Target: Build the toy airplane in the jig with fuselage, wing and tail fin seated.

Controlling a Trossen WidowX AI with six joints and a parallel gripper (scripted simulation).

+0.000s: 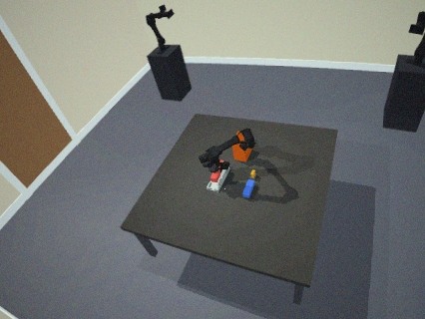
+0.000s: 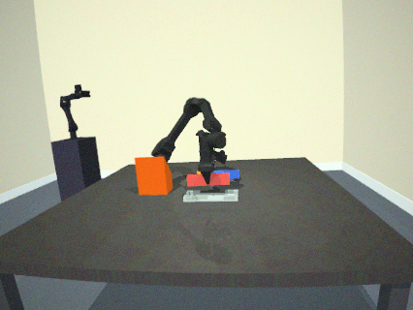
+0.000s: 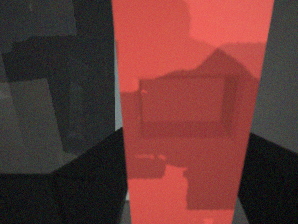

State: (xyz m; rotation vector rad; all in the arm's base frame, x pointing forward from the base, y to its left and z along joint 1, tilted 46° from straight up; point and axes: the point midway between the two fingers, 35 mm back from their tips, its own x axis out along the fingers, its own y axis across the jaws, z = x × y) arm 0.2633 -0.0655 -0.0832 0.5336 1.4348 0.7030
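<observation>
The red fuselage (image 1: 215, 176) (image 2: 195, 180) (image 3: 155, 50) is level, its socket facing up. My gripper (image 1: 218, 169) (image 2: 206, 180) (image 3: 176, 130) is shut on the fuselage's sides and holds it a little above the pale jig (image 1: 213, 187) (image 2: 230, 198), with a small gap between them. The jig's middle is hidden under the fuselage in the top view. The blue wing (image 1: 248, 188) (image 2: 234, 174) lies on the table beside the jig. The small yellow tail fin (image 1: 252, 173) lies just beyond the wing's end, mostly hidden in the exterior view.
An orange block (image 1: 241, 154) (image 2: 153, 176) stands on the dark table (image 1: 269, 239) (image 2: 291, 232) near the arm, off the jig's end. Two more arms on dark pedestals (image 1: 171, 72) (image 1: 404, 95) stand on the floor away from the table.
</observation>
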